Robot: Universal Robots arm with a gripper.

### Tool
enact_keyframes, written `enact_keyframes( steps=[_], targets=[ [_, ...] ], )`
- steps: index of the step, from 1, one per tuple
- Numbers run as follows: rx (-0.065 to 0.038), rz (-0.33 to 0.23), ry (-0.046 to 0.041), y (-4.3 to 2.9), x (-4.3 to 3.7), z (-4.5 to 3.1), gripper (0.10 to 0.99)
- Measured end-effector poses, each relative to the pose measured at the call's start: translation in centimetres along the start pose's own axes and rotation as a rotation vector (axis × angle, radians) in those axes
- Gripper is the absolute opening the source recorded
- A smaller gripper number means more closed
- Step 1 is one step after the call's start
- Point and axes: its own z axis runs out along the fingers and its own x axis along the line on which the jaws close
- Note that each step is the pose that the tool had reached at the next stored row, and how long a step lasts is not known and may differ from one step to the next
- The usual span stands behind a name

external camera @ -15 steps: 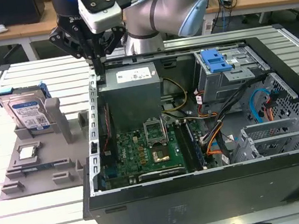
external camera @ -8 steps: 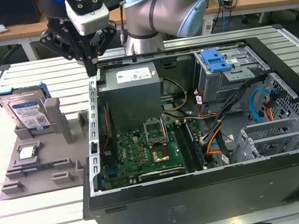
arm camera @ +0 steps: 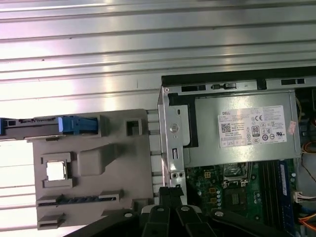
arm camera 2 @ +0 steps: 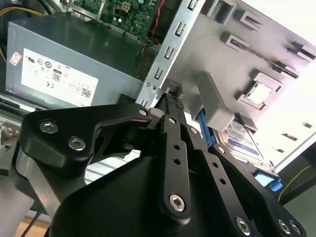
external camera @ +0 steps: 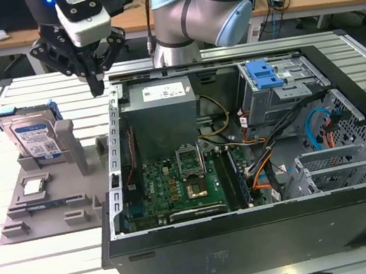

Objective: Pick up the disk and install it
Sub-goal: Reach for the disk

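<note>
I read the gripper (external camera: 97, 86) as clenched on nothing near the edge of the computer case (external camera: 254, 243), while the disk (external camera: 35, 140) stands upright in the grey holder (external camera: 49, 211) at the exterior view's left.

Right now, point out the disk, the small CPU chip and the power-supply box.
the disk (external camera: 34, 140), exterior view, on its blue-and-white label.
the CPU chip (external camera: 34, 187), exterior view, on its silver top.
the power-supply box (arm camera: 252, 126), first wrist view, on its white label.
</note>
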Motion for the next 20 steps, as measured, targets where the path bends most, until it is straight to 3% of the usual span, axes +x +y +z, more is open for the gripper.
enact_keyframes(
  steps=[3,13,20],
  targets=[
    [0.000,0.000,0.0000,-0.09,1.25,-0.03,0.106],
    [0.000,0.000,0.0001,-0.29,4.06,-0.08,0.106],
    [0.000,0.000,0.0001,-0.40,6.63,-0.06,0.106]
  ],
)
